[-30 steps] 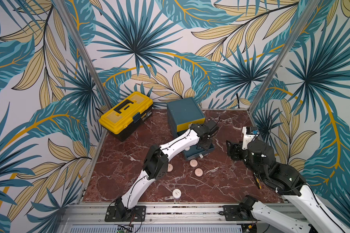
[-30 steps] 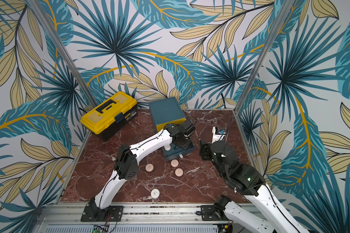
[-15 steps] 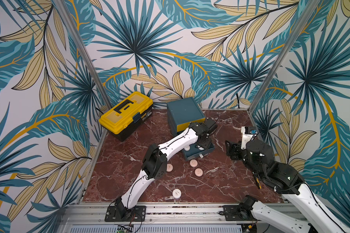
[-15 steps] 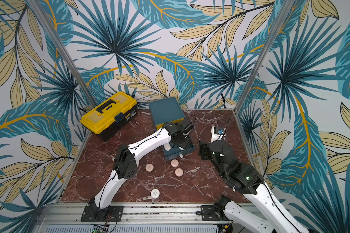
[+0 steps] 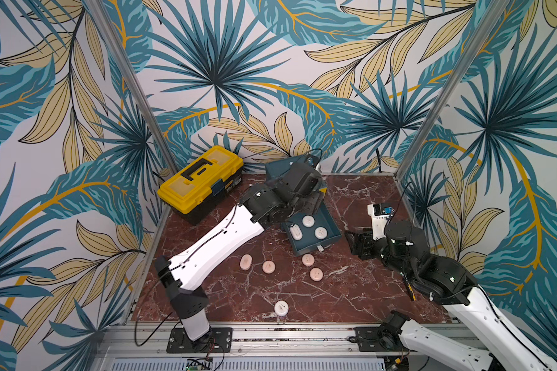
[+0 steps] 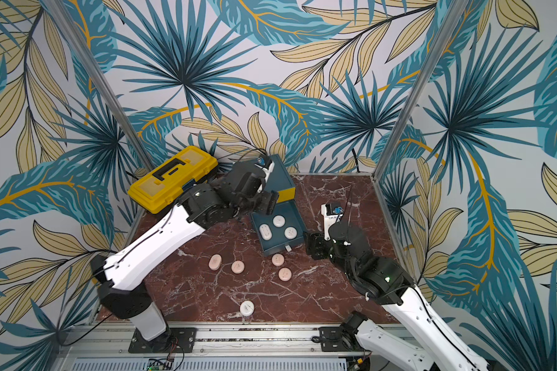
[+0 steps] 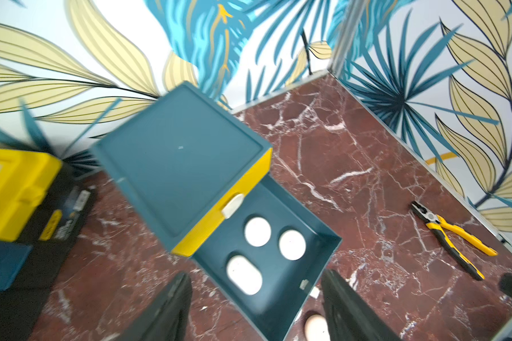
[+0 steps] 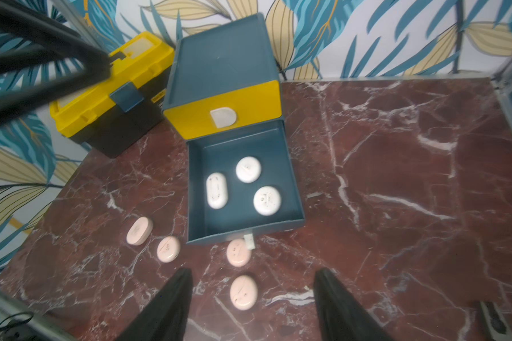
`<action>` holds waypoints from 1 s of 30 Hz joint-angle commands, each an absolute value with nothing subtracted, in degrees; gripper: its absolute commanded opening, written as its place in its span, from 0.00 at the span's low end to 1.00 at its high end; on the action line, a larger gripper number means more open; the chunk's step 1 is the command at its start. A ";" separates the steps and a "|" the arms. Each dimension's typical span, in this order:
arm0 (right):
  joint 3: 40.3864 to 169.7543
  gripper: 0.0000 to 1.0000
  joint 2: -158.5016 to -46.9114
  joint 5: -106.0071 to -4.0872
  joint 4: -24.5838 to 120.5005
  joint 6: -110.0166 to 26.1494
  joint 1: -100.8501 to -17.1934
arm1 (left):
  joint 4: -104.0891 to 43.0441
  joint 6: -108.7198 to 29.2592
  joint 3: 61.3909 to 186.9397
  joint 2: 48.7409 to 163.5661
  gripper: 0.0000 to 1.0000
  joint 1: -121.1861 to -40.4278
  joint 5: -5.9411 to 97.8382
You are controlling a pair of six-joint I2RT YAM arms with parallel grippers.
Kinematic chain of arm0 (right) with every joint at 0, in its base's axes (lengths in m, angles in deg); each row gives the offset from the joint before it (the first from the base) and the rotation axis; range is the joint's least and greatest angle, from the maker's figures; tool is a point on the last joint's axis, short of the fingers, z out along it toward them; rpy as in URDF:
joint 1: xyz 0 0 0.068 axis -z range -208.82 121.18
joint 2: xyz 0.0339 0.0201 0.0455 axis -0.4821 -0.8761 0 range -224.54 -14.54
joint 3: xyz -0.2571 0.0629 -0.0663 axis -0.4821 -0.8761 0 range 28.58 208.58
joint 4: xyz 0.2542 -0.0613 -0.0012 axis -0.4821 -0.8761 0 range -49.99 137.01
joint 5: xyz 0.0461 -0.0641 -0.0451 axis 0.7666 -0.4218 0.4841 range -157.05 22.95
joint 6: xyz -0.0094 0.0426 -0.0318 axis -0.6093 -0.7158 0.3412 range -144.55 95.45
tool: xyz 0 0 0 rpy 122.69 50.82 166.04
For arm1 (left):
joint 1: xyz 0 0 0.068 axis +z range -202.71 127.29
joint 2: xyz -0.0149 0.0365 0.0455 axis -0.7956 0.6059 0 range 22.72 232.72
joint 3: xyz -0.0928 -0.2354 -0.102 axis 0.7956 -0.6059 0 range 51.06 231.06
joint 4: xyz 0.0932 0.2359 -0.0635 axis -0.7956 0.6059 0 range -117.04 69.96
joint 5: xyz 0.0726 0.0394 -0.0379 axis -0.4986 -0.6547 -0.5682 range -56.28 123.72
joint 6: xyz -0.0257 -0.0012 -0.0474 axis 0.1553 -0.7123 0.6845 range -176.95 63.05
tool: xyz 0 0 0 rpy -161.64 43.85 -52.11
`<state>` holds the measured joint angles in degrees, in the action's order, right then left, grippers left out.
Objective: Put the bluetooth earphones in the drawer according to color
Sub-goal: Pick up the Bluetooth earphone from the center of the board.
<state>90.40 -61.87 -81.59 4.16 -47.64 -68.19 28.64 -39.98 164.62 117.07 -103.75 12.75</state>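
a: where does the chest (image 6: 282, 180) stand?

b: at the back edge of the tabletop (image 5: 360, 289), near its middle, close beside the yellow toolbox (image 5: 203, 180). it sits turned, so its front faces the front edge and slants toward the right edge.

a: any drawer out?

b: a teal drawer (image 8: 243, 231) below the yellow top front stands far out along that slant. whether it is the middle or the lowest, i cannot tell. three cases lie flat in it. the oblong white case (image 8: 217, 190) has its long axis along the drawer's line of pull. the round white case (image 8: 248, 169) is nearer the chest, and the second round white case (image 8: 267, 200) is nearer the pull tab.

a: and outside it?

b: four pink ones lie on the tabletop before the drawer front. the oblong pink case (image 5: 246, 261) has its long axis roughly front to back, with the round pink case (image 5: 268, 267) just beside it. the third pink case (image 5: 308, 259) is right at the tab, and the fourth pink case (image 5: 316, 274) is just in front of that. the lone white case (image 5: 281, 308) lies near the front edge.

a: the jaws?

b: the left jaws hang above the open drawer by the chest front, spread wide with nothing between them. the right jaws hang high at the drawer's right side, pointing at it, also spread and empty. the pliers (image 7: 452, 236) lie by the right edge.
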 commanded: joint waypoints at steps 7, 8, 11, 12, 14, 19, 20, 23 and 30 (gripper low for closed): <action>83.69 0.72 -76.68 -78.34 10.73 -55.68 -86.48 | 30.76 -30.66 135.96 93.61 0.78 -95.54 4.01; 83.45 0.73 -78.76 -77.95 12.05 -56.49 -88.10 | 31.58 -29.96 133.71 91.42 0.78 -94.55 3.97; 82.68 0.73 -84.06 -76.31 16.28 -58.82 -91.25 | 34.27 -28.26 128.65 86.01 0.78 -92.52 3.76; 82.85 0.74 -85.94 -76.14 16.89 -59.35 -92.14 | 35.06 -27.78 127.53 84.59 0.78 -92.00 3.62; 83.46 0.75 -90.09 -75.93 18.01 -60.34 -93.95 | 36.89 -26.87 125.24 81.82 0.78 -90.39 3.54; 85.14 0.77 -100.42 -74.63 21.13 -64.10 -96.55 | 40.62 -26.36 120.56 75.88 0.79 -83.94 5.24; 85.54 0.78 -102.07 -74.40 21.39 -64.83 -96.82 | 41.09 -26.55 119.84 75.21 0.79 -82.58 5.79; 86.45 0.81 -106.38 -73.26 23.10 -66.63 -98.08 | 41.43 -27.63 118.20 73.22 0.79 -78.64 8.49; 88.43 0.82 -111.94 -71.89 23.29 -68.98 -101.11 | 41.78 -29.46 117.27 72.11 0.80 -75.35 10.55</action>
